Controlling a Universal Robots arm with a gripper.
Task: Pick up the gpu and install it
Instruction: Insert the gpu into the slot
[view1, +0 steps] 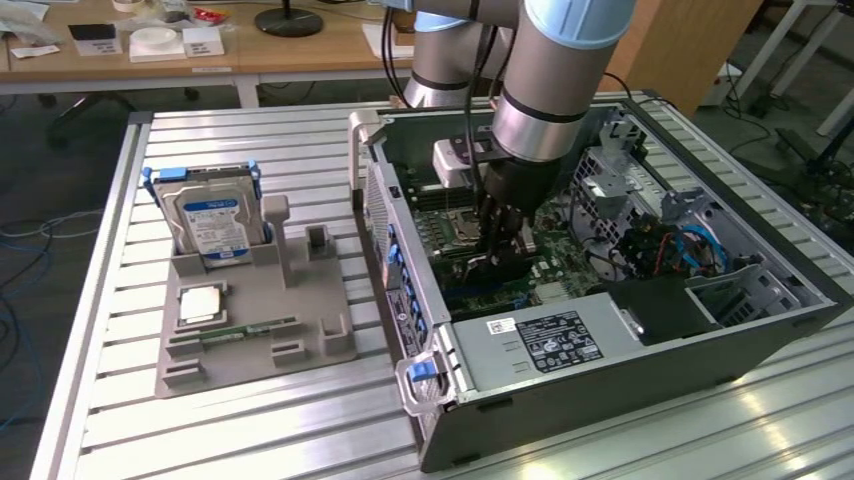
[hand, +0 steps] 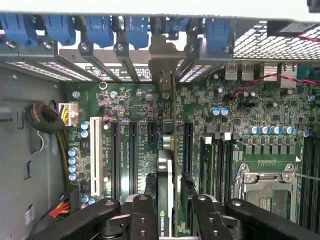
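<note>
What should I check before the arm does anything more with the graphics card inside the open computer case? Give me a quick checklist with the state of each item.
1. Card held: ok. The gripper is shut on the gpu, which stands on edge between its fingers.
2. Card over the motherboard: ok, it is inside the case.
3. Bracket end at the rear slot openings: ok, the gpu's metal bracket sits between the blue clips.
4. Card seated in its slot: cannot tell, the edge is hidden.
5. Cable bundle away from the card: ok.
6. Hard drive in the stand outside: ok.
</note>
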